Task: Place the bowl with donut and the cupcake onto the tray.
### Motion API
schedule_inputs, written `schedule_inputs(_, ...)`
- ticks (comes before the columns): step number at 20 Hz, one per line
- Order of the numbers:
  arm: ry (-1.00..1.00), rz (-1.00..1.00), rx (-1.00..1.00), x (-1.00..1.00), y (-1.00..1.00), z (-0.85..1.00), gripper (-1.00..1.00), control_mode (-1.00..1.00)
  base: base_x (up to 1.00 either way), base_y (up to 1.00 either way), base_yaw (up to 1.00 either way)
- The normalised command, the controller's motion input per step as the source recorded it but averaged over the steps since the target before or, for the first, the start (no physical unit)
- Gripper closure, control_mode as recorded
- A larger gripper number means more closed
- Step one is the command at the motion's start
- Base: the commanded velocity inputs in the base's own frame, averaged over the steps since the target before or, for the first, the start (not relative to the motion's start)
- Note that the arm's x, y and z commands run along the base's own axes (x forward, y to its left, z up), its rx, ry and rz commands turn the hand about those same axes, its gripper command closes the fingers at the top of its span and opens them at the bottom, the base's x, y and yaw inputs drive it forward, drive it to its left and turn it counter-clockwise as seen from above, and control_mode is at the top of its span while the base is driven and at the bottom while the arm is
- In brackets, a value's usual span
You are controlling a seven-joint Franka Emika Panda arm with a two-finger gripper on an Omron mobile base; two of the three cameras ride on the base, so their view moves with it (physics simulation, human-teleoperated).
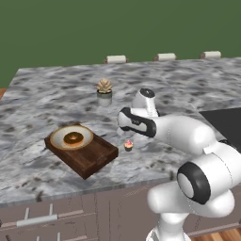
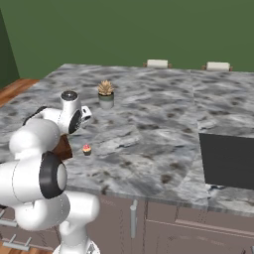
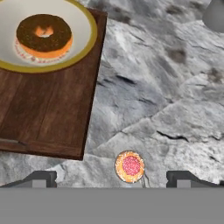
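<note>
Gripper (image 3: 111, 179) is hovering open, fingers straddling the cupcake (image 3: 129, 166), which is sitting on the counter (image 3: 175, 109) just right of the tray (image 3: 48, 118); the bowl (image 3: 83, 43) is already resting there; an off-centre closure is risking tipping the cupcake.

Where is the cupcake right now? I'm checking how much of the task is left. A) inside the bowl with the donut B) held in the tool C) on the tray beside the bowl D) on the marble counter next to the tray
D: the cupcake sits on the counter just off the tray, while the bowl with the donut is already on the tray.
</note>
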Motion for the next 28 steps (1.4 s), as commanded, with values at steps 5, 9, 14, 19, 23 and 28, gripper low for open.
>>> schedule_inputs(5, 0.04, -0.07, 0.0, -0.01, -0.47, -0.33, -1.0, -1.0, 0.0, 0.0, 0.0)
schedule_inputs(9, 0.03, -0.03, 0.0, 0.0, -0.16, -0.17, -1.0, -1.0, 0.0, 0.0, 0.0)
schedule_inputs(14, 0.07, 0.0, -0.01, 0.0, 0.0, -0.19, -1.0, -1.0, 0.0, 0.0, 0.0)
schedule_inputs(19, 0.03, -0.01, 0.0, 0.0, 0.0, -0.21, -1.0, -1.0, 0.0, 0.0, 0.0)
schedule_inputs(23, 0.0, -0.02, 0.0, 0.08, 0.03, -0.14, -1.0, -1.0, 0.0, 0.0, 0.0)
schedule_inputs(28, 0.0, -0.02, 0.0, 0.17, 0.05, -0.19, -1.0, -1.0, 0.0, 0.0, 0.0)
